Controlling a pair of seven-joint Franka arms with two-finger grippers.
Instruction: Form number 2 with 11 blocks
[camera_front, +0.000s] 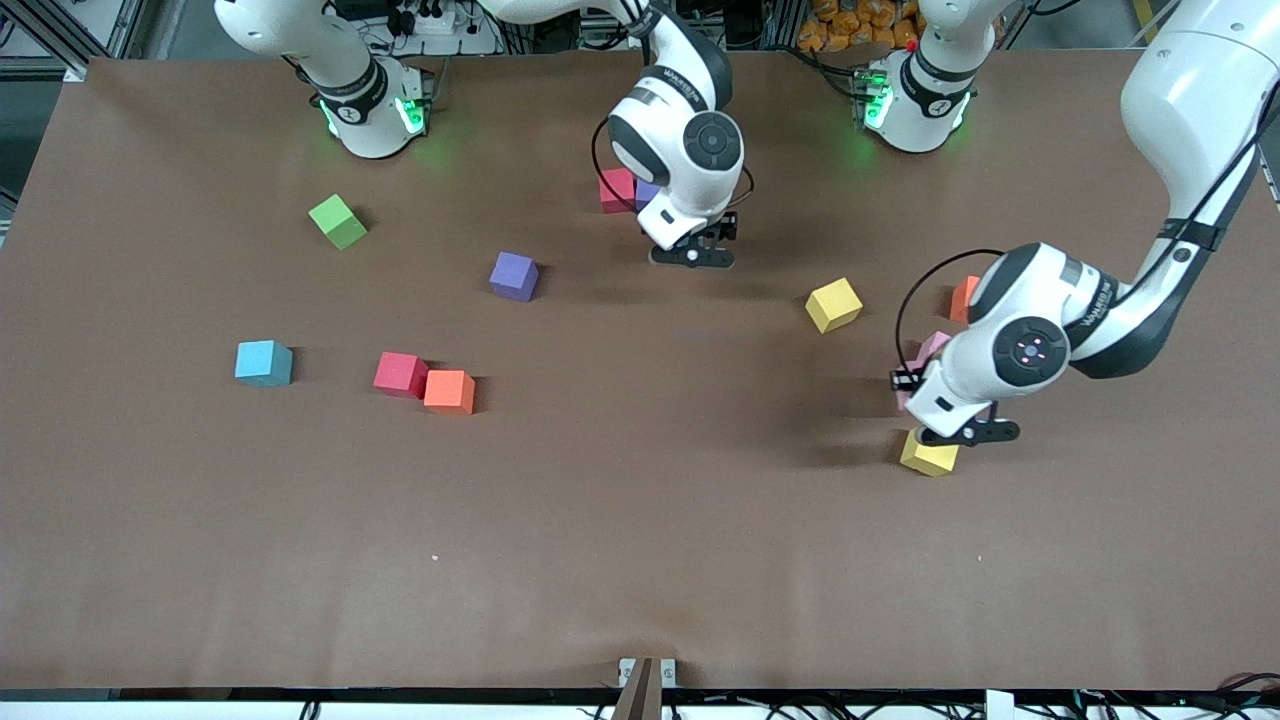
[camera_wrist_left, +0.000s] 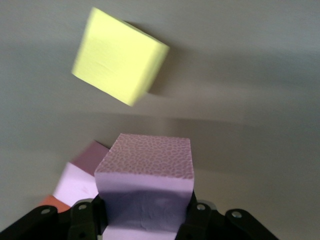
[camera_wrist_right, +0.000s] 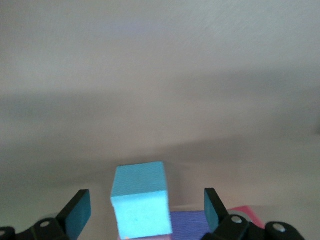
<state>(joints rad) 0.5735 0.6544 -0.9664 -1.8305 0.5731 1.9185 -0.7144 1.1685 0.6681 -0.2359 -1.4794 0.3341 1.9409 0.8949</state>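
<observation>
While the blocks lie scattered, a green cube (camera_front: 338, 221) sits toward the right arm's end of the table (camera_front: 640, 560). Nearer the camera are a light blue cube (camera_front: 264, 362) and a red cube (camera_front: 400, 374) just beside an orange cube (camera_front: 449, 391), with a purple cube (camera_front: 513, 275) farther off. At mid-table the right gripper (camera_front: 692, 257) hangs low, its fingers (camera_wrist_right: 79, 212) spread wide. A blue-looking cube (camera_wrist_right: 141, 200) stands free between them, near a second red cube (camera_front: 616, 190) and second purple cube (camera_front: 647, 192). Toward the left arm's end lies a yellow cube (camera_front: 833, 305); there the left gripper (camera_front: 965, 435) clamps a pink cube (camera_wrist_left: 145, 180) over a second yellow cube (camera_front: 928, 457).
</observation>
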